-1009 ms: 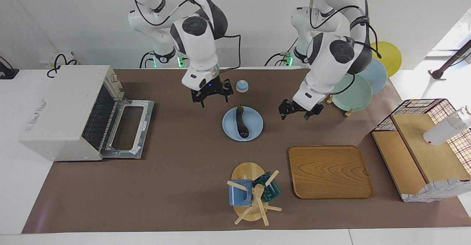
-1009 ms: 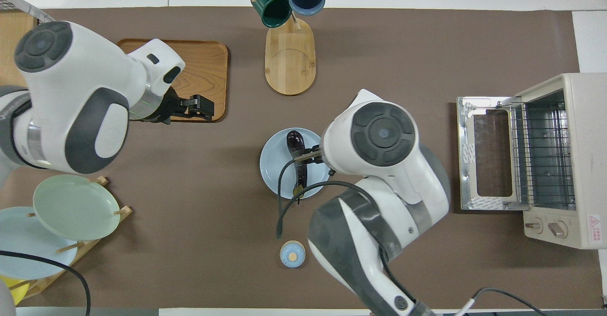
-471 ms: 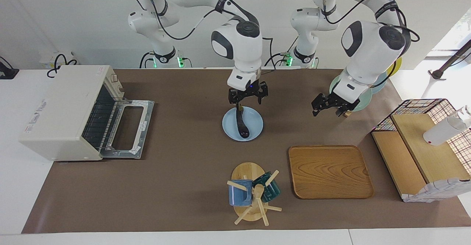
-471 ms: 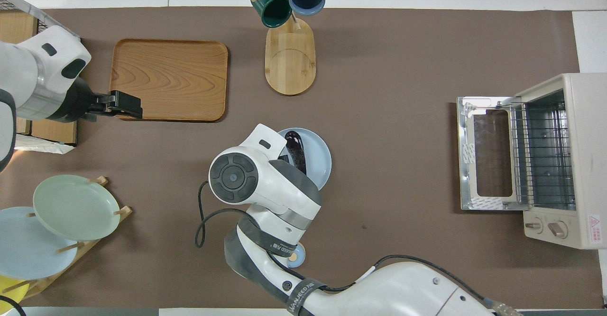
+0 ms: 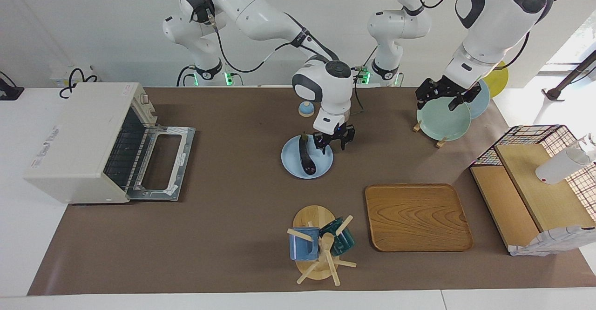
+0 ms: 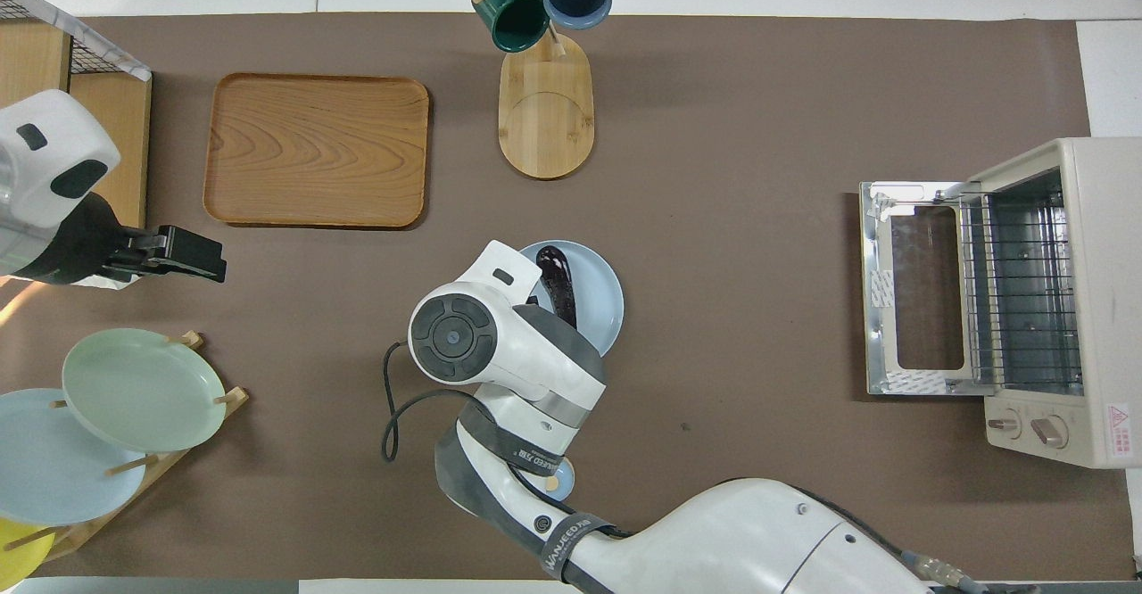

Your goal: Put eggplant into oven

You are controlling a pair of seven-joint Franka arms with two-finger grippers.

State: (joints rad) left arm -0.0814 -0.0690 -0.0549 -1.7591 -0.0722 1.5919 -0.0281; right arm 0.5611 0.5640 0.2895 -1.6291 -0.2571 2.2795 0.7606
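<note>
The boxy off-white toaster oven [image 5: 88, 142] stands at the right arm's end, door down, rack empty; only a red warning sticker shows, unreadable. The slender dark purple eggplant [image 5: 306, 157] lies on the round pale blue plate [image 5: 321, 168], ungrasped. Right gripper [image 5: 334, 143] is low over it, fingers spread. Left gripper [image 5: 444, 95] is high up beside the plate rack [image 5: 426, 126], fingers apart. "WANJEED" reads on the right arm's band.

Bright, even light; soft shadows under arms; window glare at edge.

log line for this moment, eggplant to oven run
eggplant: lying on blue plate | right gripper: low over plate beside eggplant, open | left gripper: high up beside plate rack | oven: door down, rack bare
</note>
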